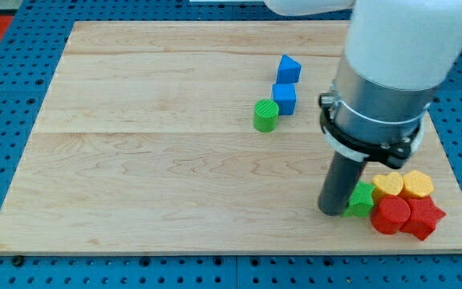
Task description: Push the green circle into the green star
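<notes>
The green circle (265, 115) stands upright near the middle of the wooden board (135, 160), just left of a blue cube. The green star (362, 199) lies at the view's lower right, partly hidden by my rod. My tip (332, 212) rests on the board touching the star's left side, far below and to the right of the green circle.
A blue cube (285, 98) and a blue triangular block (289, 69) sit just above and right of the green circle. Two yellow blocks (403, 185), a red circle (391, 215) and a red star (422, 217) cluster to the right of the green star.
</notes>
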{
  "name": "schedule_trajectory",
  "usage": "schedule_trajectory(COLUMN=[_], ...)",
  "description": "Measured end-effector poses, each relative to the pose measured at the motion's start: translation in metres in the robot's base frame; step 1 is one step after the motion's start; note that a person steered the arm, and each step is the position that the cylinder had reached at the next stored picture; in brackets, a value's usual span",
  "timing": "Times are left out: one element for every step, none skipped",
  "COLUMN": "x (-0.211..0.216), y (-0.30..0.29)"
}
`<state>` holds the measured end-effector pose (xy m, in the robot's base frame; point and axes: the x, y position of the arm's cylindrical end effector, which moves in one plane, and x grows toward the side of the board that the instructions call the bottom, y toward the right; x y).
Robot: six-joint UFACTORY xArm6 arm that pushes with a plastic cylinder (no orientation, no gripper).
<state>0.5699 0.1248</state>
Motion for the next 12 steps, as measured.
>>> schedule_trajectory(x=[0.007,0.007,-0.005,-0.052,-0.11,-0.169,-0.198,-0.197,-0.179,-0.153,-0.134,-0.103], y=[0.011,-0.002,-0.055,-0.101,-0.131,-0.134,-0.116,-0.096,-0.097,-0.1,-0.085,-0.081])
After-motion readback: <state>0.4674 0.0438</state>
